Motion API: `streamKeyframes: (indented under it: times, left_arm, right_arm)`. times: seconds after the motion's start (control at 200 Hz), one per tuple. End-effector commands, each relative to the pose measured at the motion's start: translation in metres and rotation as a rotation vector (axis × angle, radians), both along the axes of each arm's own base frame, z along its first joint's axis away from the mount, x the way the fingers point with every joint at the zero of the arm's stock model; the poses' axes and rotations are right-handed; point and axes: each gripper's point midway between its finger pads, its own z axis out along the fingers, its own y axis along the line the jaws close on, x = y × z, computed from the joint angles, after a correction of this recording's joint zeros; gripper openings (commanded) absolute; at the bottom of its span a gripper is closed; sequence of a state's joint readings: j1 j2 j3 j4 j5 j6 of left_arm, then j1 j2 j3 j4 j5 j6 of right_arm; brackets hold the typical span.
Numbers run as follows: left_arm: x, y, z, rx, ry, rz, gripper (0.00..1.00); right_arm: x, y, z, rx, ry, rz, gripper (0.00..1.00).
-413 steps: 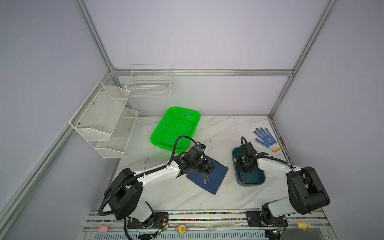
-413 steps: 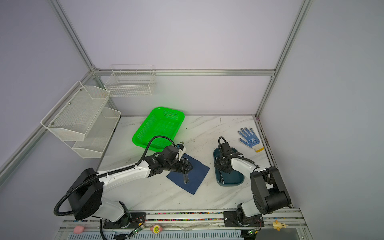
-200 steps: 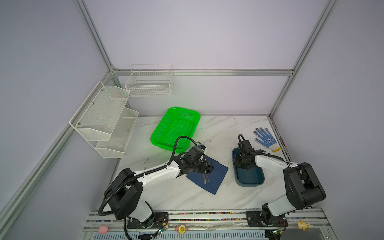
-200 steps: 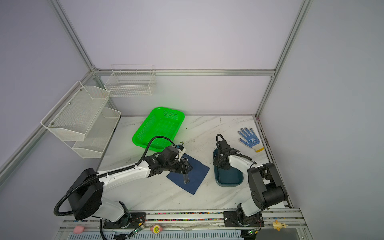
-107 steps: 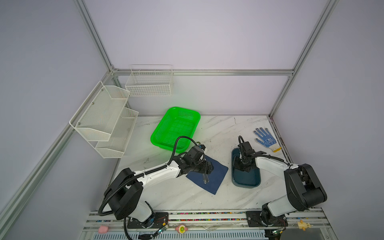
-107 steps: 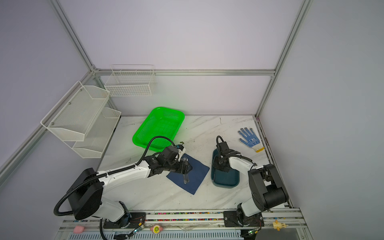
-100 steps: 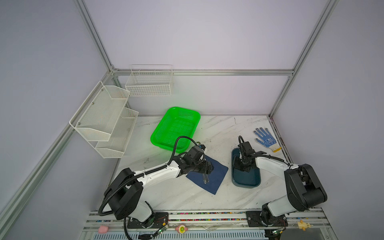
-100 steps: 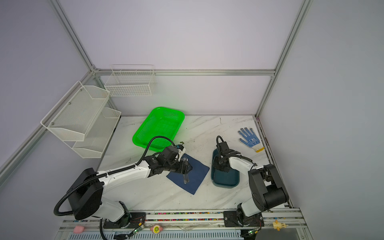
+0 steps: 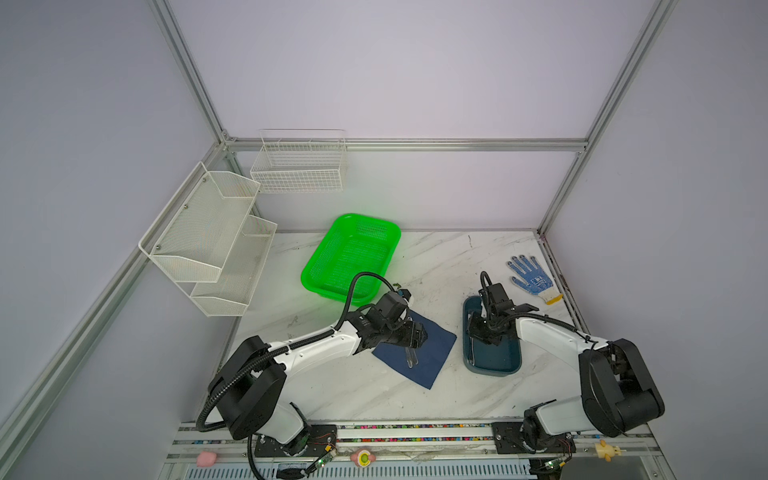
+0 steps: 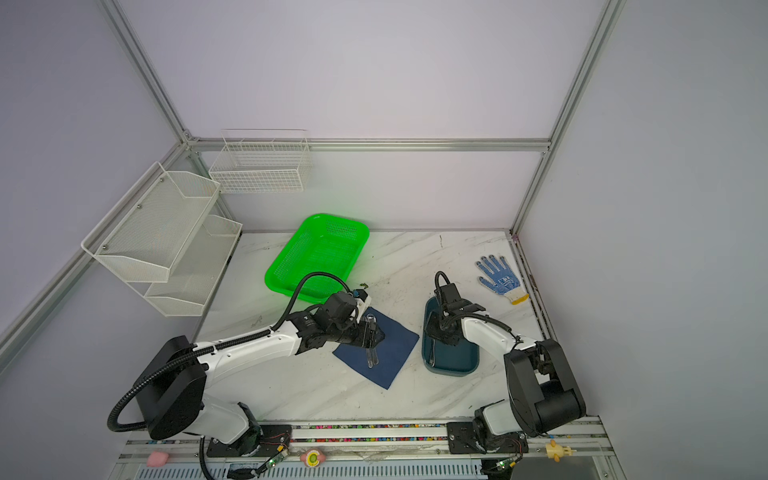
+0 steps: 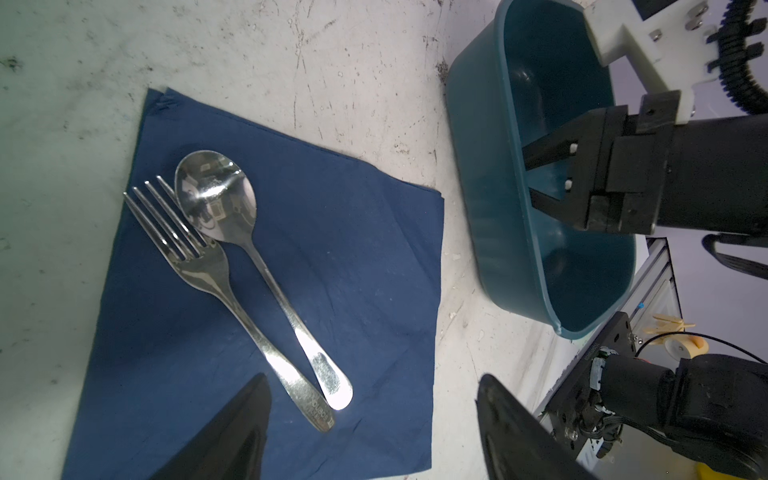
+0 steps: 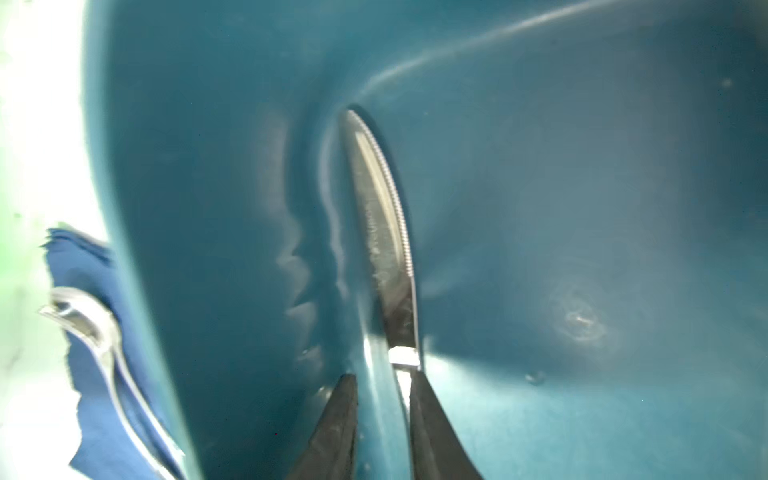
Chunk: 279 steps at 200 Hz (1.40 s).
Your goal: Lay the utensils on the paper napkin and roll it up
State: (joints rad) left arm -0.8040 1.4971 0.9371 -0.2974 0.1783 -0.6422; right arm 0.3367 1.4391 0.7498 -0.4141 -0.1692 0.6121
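Right gripper (image 12: 380,378), jaws slightly apart, straddles the slim silver serrated knife (image 12: 384,232) inside the dark teal plastic tray (image 12: 582,166). Silver fork (image 11: 208,266) and spoon (image 11: 214,195) lie on the navy paper napkin (image 11: 353,257). Next, probably: clamp, lift, carry over.

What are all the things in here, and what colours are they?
paper napkin: 1, dark blue, flat on the table
fork: 1, silver, on the napkin
spoon: 1, silver, on the napkin, against the fork
knife: 1, silver, inside the tray
tray: 1, dark teal, right of the napkin
basket: 1, bright green, behind the napkin
glove: 1, white with blue dots, far right
wire racks: 2, white, left wall and back wall
table: 1, white marble
left gripper: 1, black, open over the napkin
right gripper: 1, black, in the tray, jaws slightly apart astride the knife's handle
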Motion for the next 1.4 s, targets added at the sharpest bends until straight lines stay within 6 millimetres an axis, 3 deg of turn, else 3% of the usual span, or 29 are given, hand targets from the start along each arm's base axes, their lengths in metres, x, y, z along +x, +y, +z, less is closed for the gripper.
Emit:
streamKeyframes:
  times: [0.0,0.225,0.65,1.045,1.39]
  left_arm:
    - [0.014,-0.017,0.050,-0.093,-0.099,-0.019,0.77]
    - [0.014,-0.017,0.051,-0.095,-0.102,-0.020,0.77]
    - [0.014,-0.015,0.050,-0.090,-0.103,-0.016,0.77]
    - [0.014,-0.015,0.052,-0.092,-0.104,-0.015,0.77]
    - [0.014,-0.015,0.051,-0.095,-0.104,-0.015,0.77]
  right_arm:
    - [-0.012,-0.013,-0.011,-0.066,0.055,-0.012,0.27]
    - [-0.015,-0.019,-0.031,-0.109,0.094,-0.020,0.27]
    - [-0.018,-0.019,-0.052,-0.113,0.132,-0.017,0.17]
    - [-0.012,-0.011,-0.041,-0.069,0.089,0.000,0.08]
    - [-0.020,-0.001,-0.034,-0.003,0.097,0.035,0.11]
